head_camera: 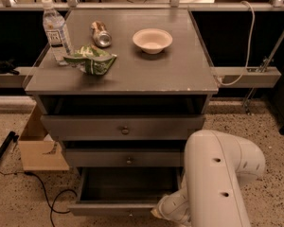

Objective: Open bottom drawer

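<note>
Finding: bottom drawer (109,208) stood partly out, my gripper (159,212) low at its front's right end, grasp unverifiable. I judged a straight, level pull best.

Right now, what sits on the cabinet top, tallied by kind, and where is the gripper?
Water bottle: 1
Can: 1
Bowl: 1
Green bag: 1
Total: 4
Gripper: low, at the right front of the pulled-out bottom drawer.
</note>
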Tool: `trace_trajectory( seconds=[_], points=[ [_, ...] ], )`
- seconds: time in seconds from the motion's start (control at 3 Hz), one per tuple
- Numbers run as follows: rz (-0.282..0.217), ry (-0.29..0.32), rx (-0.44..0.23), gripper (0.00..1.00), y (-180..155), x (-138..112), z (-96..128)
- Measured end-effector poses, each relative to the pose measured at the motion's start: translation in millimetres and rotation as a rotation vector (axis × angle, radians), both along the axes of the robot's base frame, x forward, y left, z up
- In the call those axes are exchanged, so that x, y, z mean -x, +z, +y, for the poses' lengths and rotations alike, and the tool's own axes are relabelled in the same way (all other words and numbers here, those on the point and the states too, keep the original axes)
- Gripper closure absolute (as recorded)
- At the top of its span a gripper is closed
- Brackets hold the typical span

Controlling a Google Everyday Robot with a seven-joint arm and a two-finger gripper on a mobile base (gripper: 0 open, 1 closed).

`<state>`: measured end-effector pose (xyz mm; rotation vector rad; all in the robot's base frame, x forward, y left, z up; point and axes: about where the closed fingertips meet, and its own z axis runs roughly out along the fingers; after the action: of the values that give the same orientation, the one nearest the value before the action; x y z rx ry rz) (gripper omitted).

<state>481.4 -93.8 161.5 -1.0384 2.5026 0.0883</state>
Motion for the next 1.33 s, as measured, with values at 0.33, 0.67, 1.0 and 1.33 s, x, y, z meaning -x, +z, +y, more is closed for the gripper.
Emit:
trace_trajectory(
  seconds=[0.33, 0.67, 1.0, 1.33],
  points=[
    [0.008, -0.016, -0.024, 1.00, -4.5, 18.8, -4.0],
    [0.013, -0.016, -0.035, 1.00, -4.6, 24.8, 1.9],
    [0.013, -0.016, -0.035, 1.00, -4.6, 24.8, 1.9],
    [0.013, -0.016, -0.036, 0.82, -4.6, 24.8, 1.9]
  ],
)
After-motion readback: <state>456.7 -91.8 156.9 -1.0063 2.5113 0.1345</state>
